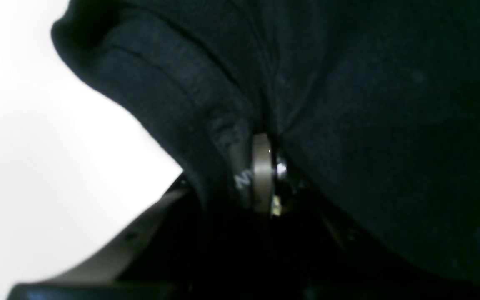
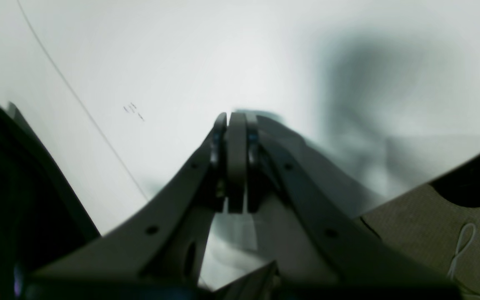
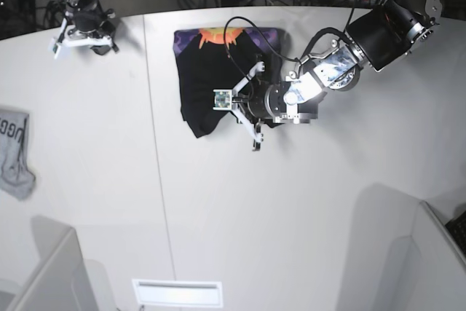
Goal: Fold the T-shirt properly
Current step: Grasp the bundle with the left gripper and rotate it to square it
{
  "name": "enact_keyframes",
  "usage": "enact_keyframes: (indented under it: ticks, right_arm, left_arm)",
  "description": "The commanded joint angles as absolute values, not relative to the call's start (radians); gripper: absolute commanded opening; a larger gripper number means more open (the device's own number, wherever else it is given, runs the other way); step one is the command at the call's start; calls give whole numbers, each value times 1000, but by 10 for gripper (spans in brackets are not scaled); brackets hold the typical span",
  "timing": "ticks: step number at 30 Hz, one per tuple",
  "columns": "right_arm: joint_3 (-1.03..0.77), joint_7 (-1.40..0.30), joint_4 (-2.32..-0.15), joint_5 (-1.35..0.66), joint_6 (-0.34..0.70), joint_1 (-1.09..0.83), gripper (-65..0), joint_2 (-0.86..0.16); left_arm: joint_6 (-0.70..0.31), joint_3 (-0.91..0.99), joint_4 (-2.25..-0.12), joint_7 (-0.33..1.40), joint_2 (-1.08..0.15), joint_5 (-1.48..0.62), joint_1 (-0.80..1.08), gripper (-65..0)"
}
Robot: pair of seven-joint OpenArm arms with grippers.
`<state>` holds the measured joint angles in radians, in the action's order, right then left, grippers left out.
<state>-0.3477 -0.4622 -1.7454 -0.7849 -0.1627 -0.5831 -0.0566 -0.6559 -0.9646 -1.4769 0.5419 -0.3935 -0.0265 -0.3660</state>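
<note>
Left gripper [image 1: 265,175] clamped on a fold of the black T-shirt [image 1: 348,104] — cloth bunched on both sides of the one grey fingertip [image 1: 262,166] visible in the left wrist view, second finger hidden beneath the fabric. In the base view, left gripper [image 3: 244,107] set over the lower right part of the T-shirt [image 3: 207,81], fingers reaching toward that view's left; contact point itself masked by the wrist camera and arm. T-shirt lying partly folded on the white table [image 3: 291,216], near the far edge at centre; long axis running from far edge to near side, orange-and-purple sun print at the far end, plain black cloth toward the near end. Near-left corner rounded and slightly lumped; sleeves and collar not distinguishable. Left wrist view very dark — only a thick rolled hem at upper left readable against the bright table.

Right gripper [image 2: 237,160] with fingers pressed together, holding nothing, over bare table in a blurred right wrist view; in the base view right gripper [image 3: 76,30] at the far left corner, well apart from the T-shirt. Small grey garment [image 3: 14,152] with lettering at the left edge, cut off by the frame.
</note>
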Motion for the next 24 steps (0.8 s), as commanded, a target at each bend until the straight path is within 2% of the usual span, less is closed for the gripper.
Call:
enact_keyframes:
  ticks: [1, 10, 16, 21, 24]
  right_arm:
    - [-351, -475, -1753, -780, -168, -595, -650, -58]
    - [-343, -475, -1753, -780, -168, -588, -650, -58]
    - [-341, -475, -1753, -780, -166, -588, -650, -59]
    - [-340, -475, -1753, -780, -166, -581, -650, -59]
    - [-328, -475, -1753, -779, -166, -581, -650, -59]
  left_arm:
    - [-691, -975, -1465, 601, -400, -5, -357, -650]
    - [-691, -972, -1471, 602, -397, 4, -374, -650]
    - [-690, -972, -1481, 602, -394, 4, -444, -286]
    - [-690, -970, -1538, 602, -367, 1, -499, -132]
    - [-690, -926, -1592, 604, -349, -1, -510, -115]
